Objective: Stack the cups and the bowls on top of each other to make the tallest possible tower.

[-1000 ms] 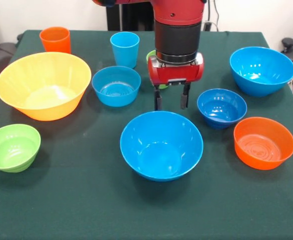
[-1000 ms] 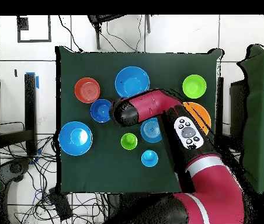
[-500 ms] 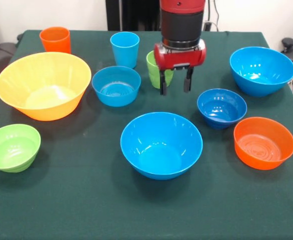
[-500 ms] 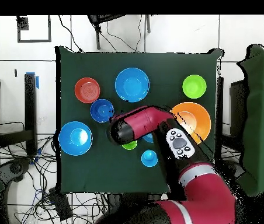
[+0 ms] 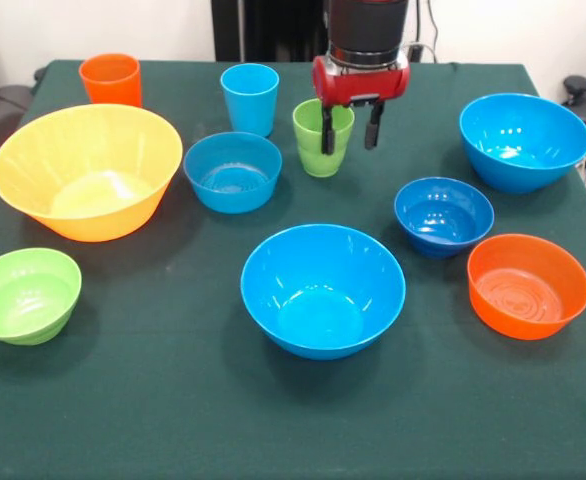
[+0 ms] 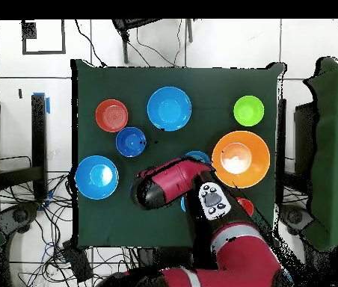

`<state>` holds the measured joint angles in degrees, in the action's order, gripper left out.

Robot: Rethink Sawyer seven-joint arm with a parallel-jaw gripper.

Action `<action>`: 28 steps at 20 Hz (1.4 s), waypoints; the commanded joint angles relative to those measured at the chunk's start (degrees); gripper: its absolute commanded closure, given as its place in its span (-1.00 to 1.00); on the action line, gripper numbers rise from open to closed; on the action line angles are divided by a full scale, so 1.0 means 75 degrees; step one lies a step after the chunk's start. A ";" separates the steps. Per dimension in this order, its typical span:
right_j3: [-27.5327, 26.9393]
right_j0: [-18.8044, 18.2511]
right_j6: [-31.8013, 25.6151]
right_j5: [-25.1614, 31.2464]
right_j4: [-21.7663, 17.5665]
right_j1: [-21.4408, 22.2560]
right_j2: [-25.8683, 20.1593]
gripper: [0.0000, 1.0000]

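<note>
**Lime green cup with the open gripper just in front of it, nothing stacked yet**

The gripper [image 5: 350, 126] is being held with its fingers spread apart and gripping nothing: one finger [image 5: 327, 130] is seen against the lime green cup [image 5: 320, 140], in front of its rim, while the other is hanging just outside the cup wall. Whether the plastic is being touched cannot be told. In the overhead view the cup is being hidden under the arm.

The cup is standing upright at the far middle of the green table [image 5: 173, 420], between the medium light blue bowl [image 5: 232, 171] and the small dark blue bowl [image 5: 443, 215], with the light blue cup [image 5: 249, 97] just behind it and the orange cup [image 5: 110, 78] well apart. All bowls are lying singly; no tower is being formed so far.

The cup is being judged light, stiff and smooth, so slipping or tipping is being risked. The thin wall near the rim is being suggested as the hold, one finger inside and one outside, pinched gently
</note>
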<state>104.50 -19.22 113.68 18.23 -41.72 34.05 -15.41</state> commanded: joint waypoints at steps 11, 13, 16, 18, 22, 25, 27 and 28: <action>0.0886 0.0779 0.0775 -0.1211 -0.0103 -0.0355 0.1326 -1.00; 0.0949 0.0739 0.0670 -0.1183 -0.0067 -0.0320 0.1279 -1.00; 0.0978 0.0637 0.0519 -0.1004 0.0011 -0.0233 0.1153 -1.00; 0.1022 0.0543 0.0417 -0.0887 0.0069 -0.0146 0.1059 -1.00; 0.1080 0.0374 0.0217 -0.0579 0.0237 0.0041 0.0807 -1.00; 0.1093 0.0272 0.0188 -0.0480 0.0351 0.0077 0.0690 -1.00; 0.1065 0.0216 0.0132 -0.0391 0.0417 0.0097 0.0615 -1.00; 0.1069 0.0174 0.0068 -0.0319 0.0446 0.0125 0.0552 -1.00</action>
<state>111.19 -16.52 113.68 10.91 -40.94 34.73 -5.16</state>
